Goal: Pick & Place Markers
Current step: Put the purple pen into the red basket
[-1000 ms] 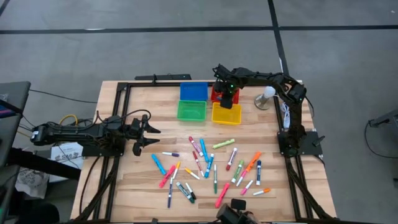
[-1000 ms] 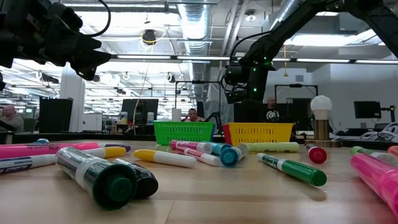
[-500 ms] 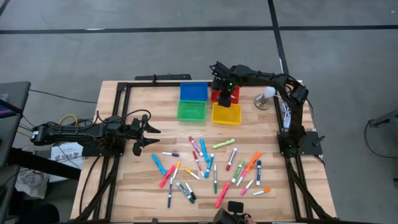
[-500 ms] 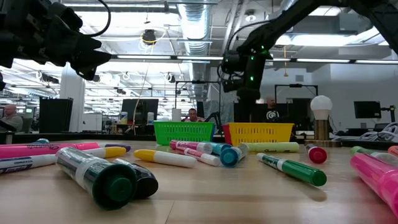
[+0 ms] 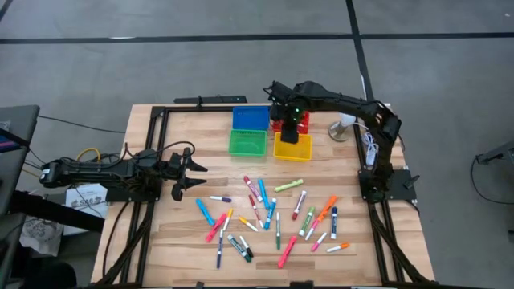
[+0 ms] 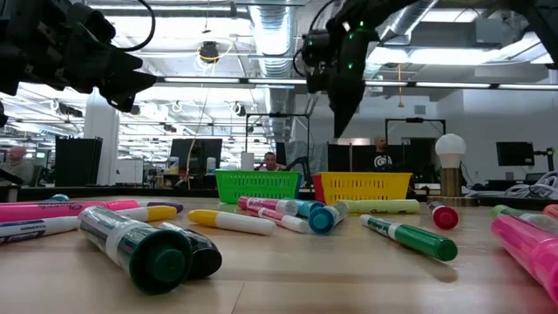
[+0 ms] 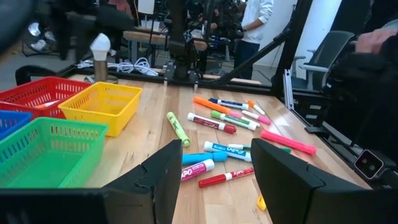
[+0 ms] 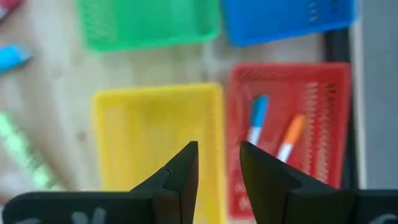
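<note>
wood table point(image 5: 161, 241): scattered markers point(image 5: 273, 213), four bins point(image 5: 269, 132)

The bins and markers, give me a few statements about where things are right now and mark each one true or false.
1. The red bin holds two markers, blue-capped and orange-capped. True.
2. The yellow bin is full of markers. False: none show in it.
3. The right gripper hangs over the bins with nothing between its open fingers. True.
4. The left gripper holds a green marker. False: it is empty and open, at the table's left edge.
5. Most markers lie loose on the table. True.
</note>
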Robot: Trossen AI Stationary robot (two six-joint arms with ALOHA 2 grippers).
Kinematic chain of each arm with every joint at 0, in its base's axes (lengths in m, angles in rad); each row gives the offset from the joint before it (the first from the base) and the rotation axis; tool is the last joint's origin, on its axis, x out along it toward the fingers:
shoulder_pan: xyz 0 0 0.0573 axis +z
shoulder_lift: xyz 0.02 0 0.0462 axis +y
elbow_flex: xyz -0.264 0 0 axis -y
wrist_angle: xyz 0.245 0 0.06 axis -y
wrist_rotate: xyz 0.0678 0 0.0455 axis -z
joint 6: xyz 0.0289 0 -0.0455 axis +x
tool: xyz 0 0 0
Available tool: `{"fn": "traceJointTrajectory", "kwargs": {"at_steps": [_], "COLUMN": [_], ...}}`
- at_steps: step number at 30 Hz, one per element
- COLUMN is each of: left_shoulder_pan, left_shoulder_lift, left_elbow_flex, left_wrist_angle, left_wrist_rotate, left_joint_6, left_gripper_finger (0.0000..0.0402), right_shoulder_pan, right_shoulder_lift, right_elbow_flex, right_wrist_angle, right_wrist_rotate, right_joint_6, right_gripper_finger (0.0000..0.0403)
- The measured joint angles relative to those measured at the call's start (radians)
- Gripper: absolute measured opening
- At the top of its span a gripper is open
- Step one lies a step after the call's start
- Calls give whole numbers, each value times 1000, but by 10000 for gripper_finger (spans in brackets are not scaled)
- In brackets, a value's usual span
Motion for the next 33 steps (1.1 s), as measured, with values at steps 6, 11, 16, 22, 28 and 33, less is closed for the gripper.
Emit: {"fn": "traceJointTrajectory", "kwargs": {"at_steps": [6, 11, 16, 22, 28, 33], "left_shoulder_pan": [0, 0, 0, 0, 0, 0], "left_shoulder_lift": [0, 0, 0, 0, 0, 0], "left_elbow_flex": [0, 0, 0, 0, 0, 0], "left_wrist_angle": [0, 0, 0, 0, 0, 0], "left_wrist_rotate": [0, 0, 0, 0, 0, 0], "left_joint_6": [8, 11, 11, 28, 36, 36], "left_gripper_finger": [191, 191, 191, 191, 191, 191], "right_shoulder_pan": [92, 187, 293, 418, 515, 581], "right_shoulder_lift": [-80, -166, -236, -269, -264, -264], "right_elbow_flex": [0, 0, 0, 0, -19, -148], "right_wrist_angle": [-44, -61, -93, -96, -109, -37], "right_wrist_rotate": [-200, -275, -276, -272, -269, -239], "right_joint_6": [40, 115, 193, 271, 308, 324], "right_gripper_finger": [107, 107, 107, 107, 107, 107]}}
